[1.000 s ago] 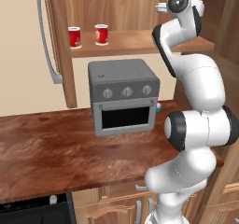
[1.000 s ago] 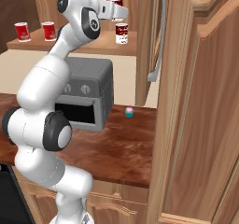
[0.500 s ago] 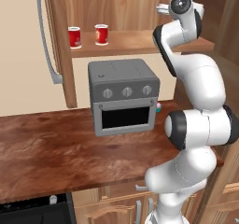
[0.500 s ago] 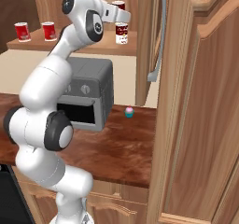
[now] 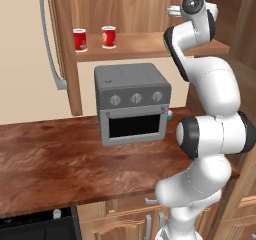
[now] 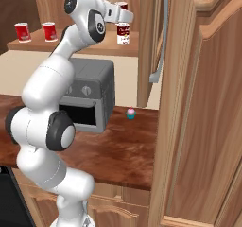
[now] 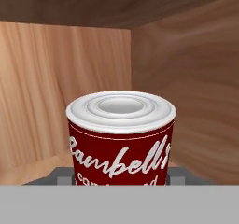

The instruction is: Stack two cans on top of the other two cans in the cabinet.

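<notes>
Up at the plank shelf (image 5: 150, 43) of the brown wood-grain wall cabinet (image 6: 144, 41), the white arm's hand (image 6: 124, 17) reaches in near the right end. Hand view: a dark red can with white script lettering and a pale ringed lid (image 7: 121, 139) sits dead centre, close up, between grey finger pads (image 7: 58, 174) low on either side; cabinet back wall and side wall behind it. Pads look pressed to the can's flanks, hand clamped on it. Right base view: a can, dark red above and white below (image 6: 123, 33), stands on the shelf directly under the hand; a sliver of red (image 6: 122, 5) shows at the fingers just above it. Whether the two cans touch, cannot tell. Far left on the same shelf, a plain bright red can (image 5: 80, 39) and a red can with a pale front label (image 5: 108, 36) stand side by side, apart. Below on the wooden table (image 5: 55, 154): grey toaster oven (image 5: 132, 103), small pink-and-teal cupcake (image 6: 130, 113) beside it. Long curved grey door handle (image 5: 50, 39) on the open door at left.
</notes>
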